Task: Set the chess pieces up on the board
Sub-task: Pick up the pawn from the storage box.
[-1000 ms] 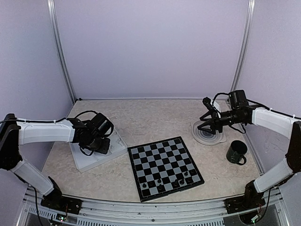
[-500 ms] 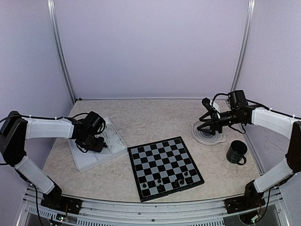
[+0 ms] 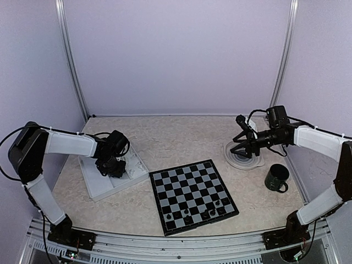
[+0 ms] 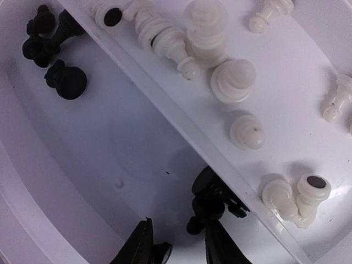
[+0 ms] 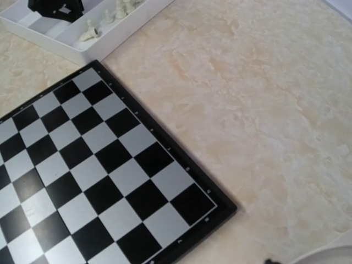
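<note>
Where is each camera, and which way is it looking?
Top: high behind the robot, looking down on table, board, tray; left arm, right arm, left pincer, right pincer show.
Left wrist: on the left arm, looking straight down into the tray at chess pieces; its fingertips show.
Right wrist: on the right arm, looking down past the board's corner toward the tray; own pincer hardly visible.
Shared: all three see the tray.

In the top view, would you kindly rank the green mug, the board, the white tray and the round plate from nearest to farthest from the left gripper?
1. White tray, at the left, under the left gripper.
2. Board, centre front.
3. Round plate, right side.
4. Green mug, far right.
</note>
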Controlling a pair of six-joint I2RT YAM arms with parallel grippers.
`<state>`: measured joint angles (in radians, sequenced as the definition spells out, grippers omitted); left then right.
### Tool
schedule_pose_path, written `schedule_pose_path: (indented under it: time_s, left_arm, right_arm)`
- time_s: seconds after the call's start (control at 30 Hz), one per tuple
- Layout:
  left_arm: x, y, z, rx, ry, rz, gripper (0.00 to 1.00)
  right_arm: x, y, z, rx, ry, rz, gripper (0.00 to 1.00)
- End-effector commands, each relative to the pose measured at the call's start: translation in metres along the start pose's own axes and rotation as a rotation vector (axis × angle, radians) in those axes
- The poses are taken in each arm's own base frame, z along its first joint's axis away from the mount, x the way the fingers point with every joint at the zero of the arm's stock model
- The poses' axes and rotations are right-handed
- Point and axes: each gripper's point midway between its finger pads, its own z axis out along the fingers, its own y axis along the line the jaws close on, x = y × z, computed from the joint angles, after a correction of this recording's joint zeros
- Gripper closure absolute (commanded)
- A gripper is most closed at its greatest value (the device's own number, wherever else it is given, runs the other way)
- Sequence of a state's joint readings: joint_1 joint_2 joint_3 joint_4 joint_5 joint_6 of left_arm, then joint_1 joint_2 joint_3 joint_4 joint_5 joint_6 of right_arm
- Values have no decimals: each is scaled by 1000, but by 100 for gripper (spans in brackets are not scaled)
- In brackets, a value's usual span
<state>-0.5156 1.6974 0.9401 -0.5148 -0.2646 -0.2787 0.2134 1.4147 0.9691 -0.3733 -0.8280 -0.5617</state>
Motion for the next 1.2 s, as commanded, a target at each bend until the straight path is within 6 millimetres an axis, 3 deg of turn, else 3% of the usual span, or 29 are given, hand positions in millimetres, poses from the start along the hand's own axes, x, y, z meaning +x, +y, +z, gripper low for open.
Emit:
schedule_pose_path:
  time_s: [0.0,0.1,0.37,0.63,0.97,1.17]
  left_arm:
    - [-5,0,3,-3,-2,17,66]
    - [-10,-6,5,20,-11,30,67]
    - [-1,-13,19,46,41,54,87]
    - [5,-8,7,23,44,40,97]
    - [-16,-19,-73,156,-69,5,97]
    - [-29,-82,-148,596,-171,71,97]
  right_arm:
    - [-4,1,2,-13,5,-15,32]
    - [-3,2,3,-17,7,-12,33]
    - [-4,2,3,-17,7,-14,33]
    - [-5,4,3,-30,2,-7,33]
    - [-6,8,8,-46,5,-9,33]
    - [-25,50,21,-147,28,-195,38]
